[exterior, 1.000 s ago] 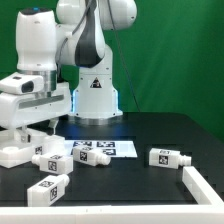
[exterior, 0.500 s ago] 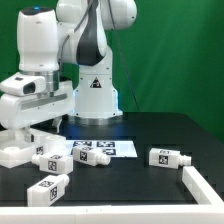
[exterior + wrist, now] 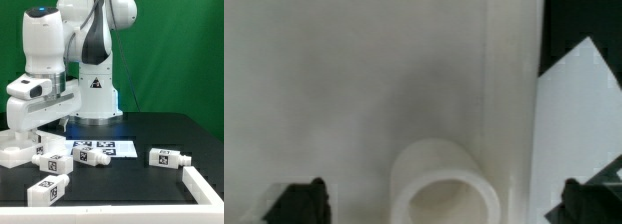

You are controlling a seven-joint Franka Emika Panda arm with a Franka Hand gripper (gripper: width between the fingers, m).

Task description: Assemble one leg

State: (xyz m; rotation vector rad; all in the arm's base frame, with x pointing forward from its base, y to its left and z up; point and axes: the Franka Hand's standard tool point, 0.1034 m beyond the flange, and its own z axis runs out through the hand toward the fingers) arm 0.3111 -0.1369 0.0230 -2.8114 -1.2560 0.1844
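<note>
Four white legs with tag stickers lie on the black table: one (image 3: 50, 157) beside the large flat white panel (image 3: 14, 152), one (image 3: 48, 187) near the front, one (image 3: 95, 155) in the middle, one (image 3: 170, 157) at the exterior view's right. My gripper (image 3: 32, 134) hangs over the panel at the exterior view's left. In the wrist view the gripper (image 3: 446, 203) is open and empty, with dark fingertips (image 3: 299, 202) on either side of a round socket (image 3: 446, 190) in the panel's surface (image 3: 349, 90). No leg shows in the wrist view.
The marker board (image 3: 112, 146) lies flat behind the middle leg, in front of the robot base (image 3: 95, 100). A white raised corner rail (image 3: 203, 186) stands at the front on the exterior view's right.
The arm has shifted slightly toward the exterior view's right above the panel. The legs have not moved.
</note>
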